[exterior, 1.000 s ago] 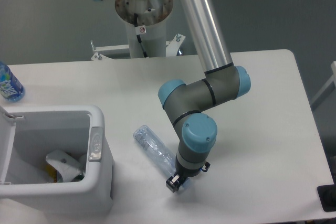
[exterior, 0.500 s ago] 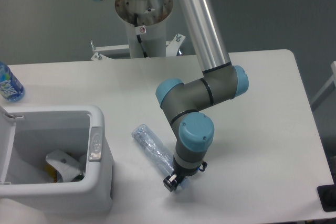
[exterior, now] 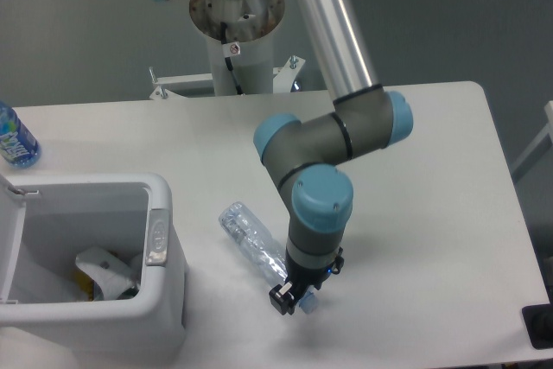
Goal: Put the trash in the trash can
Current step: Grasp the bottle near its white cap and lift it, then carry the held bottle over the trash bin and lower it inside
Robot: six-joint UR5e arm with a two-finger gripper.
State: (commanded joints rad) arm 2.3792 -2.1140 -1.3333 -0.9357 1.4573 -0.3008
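A crushed clear plastic bottle lies slanted right of the trash can, its blue cap at the lower right end. My gripper points down at that cap end and looks partly open at the bottle's neck; the fingers are small and partly hidden by the wrist. The white trash can stands open at the lower left with its lid swung to the left. A crumpled white napkin lies inside it.
An uncrushed blue-labelled water bottle stands at the table's left edge. The robot's base column rises behind the table's far edge. A dark object sits at the lower right corner.
The wrist has shifted slightly left and risen toward the camera. The bottle's cap end moved along with the gripper, and its far end shifted a little.
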